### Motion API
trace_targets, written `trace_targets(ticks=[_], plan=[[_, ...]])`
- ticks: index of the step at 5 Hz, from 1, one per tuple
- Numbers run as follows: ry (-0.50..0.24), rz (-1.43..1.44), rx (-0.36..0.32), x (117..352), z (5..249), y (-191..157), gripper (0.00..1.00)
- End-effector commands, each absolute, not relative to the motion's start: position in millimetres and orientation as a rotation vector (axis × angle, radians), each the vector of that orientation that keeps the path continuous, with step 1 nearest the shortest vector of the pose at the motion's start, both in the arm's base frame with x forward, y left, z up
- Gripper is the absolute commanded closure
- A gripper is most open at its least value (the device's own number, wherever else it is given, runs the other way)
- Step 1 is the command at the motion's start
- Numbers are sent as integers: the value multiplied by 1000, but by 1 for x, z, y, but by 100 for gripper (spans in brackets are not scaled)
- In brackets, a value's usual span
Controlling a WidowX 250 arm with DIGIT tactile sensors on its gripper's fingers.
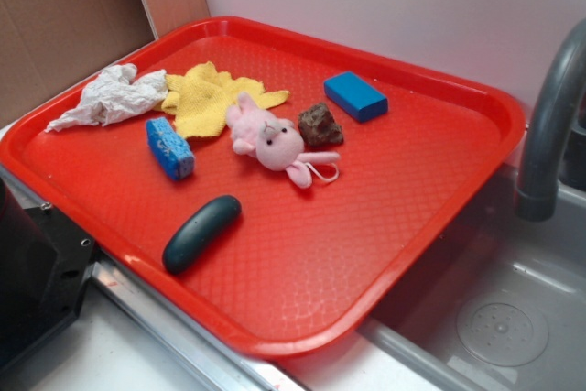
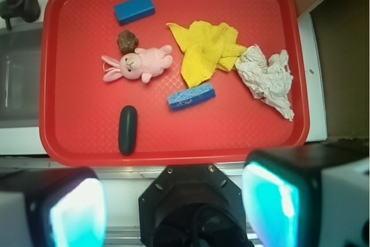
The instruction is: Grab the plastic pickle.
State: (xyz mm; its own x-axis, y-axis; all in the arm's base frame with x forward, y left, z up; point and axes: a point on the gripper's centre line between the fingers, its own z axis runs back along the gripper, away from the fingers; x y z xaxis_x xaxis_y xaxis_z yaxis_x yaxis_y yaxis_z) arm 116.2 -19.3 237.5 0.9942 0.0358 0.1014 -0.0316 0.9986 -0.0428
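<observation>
The plastic pickle [image 1: 201, 233] near the red tray's [image 1: 430, 226] front rim looks light, stiff, slippery; pinch its middle with the hand [image 2: 173, 206], fingers spread wide apart.

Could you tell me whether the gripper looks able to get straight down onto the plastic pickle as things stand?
Probably yes: the plastic pickle lies alone on the red tray, apart from the other items, and the gripper's jaws are spread wide.

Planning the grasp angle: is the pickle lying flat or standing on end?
Lying flat. The plastic pickle rests lengthwise on the red tray, near its front edge, apart from the other items.
</observation>
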Motion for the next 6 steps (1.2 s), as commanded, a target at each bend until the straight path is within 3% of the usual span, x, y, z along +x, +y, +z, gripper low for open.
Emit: trace_targets(ticks=[1,2,3,4,5,6], plan=[[-110,161,-78,118,150,-68,0],[-109,132,-153,128,101,-81,0],[-89,105,-158,140,60,-85,0],[-55,96,-169,133,29,-91,0],[-24,83,-144,128,19,-101,100],[-31,85,-126,141,31,-99,100]])
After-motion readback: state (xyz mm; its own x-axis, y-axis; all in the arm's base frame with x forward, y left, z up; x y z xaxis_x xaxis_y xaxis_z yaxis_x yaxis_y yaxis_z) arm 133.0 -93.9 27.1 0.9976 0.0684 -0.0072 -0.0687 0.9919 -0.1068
